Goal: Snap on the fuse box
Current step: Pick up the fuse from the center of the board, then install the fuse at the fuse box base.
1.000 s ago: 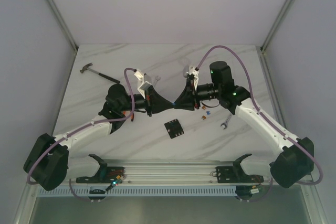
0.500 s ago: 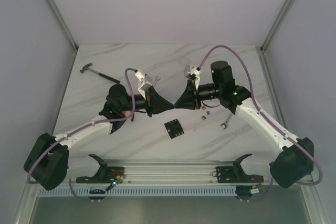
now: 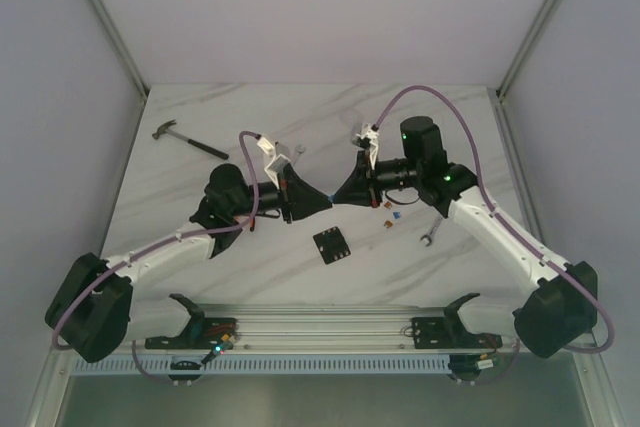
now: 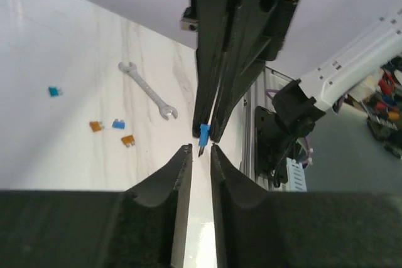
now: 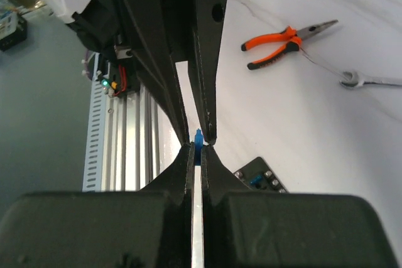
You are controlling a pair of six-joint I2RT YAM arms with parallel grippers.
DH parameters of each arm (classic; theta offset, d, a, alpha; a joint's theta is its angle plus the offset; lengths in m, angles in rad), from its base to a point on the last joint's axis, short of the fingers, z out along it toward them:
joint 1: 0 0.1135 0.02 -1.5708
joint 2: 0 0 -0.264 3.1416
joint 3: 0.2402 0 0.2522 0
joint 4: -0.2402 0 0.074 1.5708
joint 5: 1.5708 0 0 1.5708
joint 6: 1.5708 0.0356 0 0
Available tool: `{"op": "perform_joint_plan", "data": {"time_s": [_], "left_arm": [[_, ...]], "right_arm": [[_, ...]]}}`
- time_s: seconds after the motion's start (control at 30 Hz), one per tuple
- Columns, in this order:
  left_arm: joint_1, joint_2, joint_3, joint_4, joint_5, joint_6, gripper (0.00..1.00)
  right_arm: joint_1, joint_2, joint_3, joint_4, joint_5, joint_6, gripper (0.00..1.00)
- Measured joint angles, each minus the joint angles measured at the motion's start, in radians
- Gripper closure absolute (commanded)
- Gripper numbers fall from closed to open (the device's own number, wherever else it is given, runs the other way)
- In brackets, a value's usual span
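Observation:
The fuse box is a small black block lying flat on the marble table, below and apart from both grippers; one corner shows in the right wrist view with a blue fuse seated in it. My right gripper is shut on a small blue fuse and holds it above the table. My left gripper meets it tip to tip with its jaws slightly apart. The fuse's prongs point into the gap between the left jaws.
A hammer lies at the back left. Loose blue and amber fuses and a wrench lie right of centre. Orange pliers lie under the left arm. A metal rail runs along the front edge.
My left gripper has shifted a little to the right, closer in on the fuse held by the right gripper. The fuse box has not moved.

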Motion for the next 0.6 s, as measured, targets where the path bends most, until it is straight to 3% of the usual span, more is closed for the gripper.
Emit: {"op": "perform_joint_plan", "data": {"time_s": [0.27,0.6], "left_arm": [[-0.003,-0.033,-0.16,-0.045,-0.249,-0.137,0.52],[-0.013,-0.038,-0.203,-0.211,-0.459,-0.335,0.47]], "right_arm": [[0.097,-0.018,-0.05,-0.008,0.329,0.151,1.0],[0.292,0.0,-0.078,-0.091,0.81,0.341,1.0]]}}
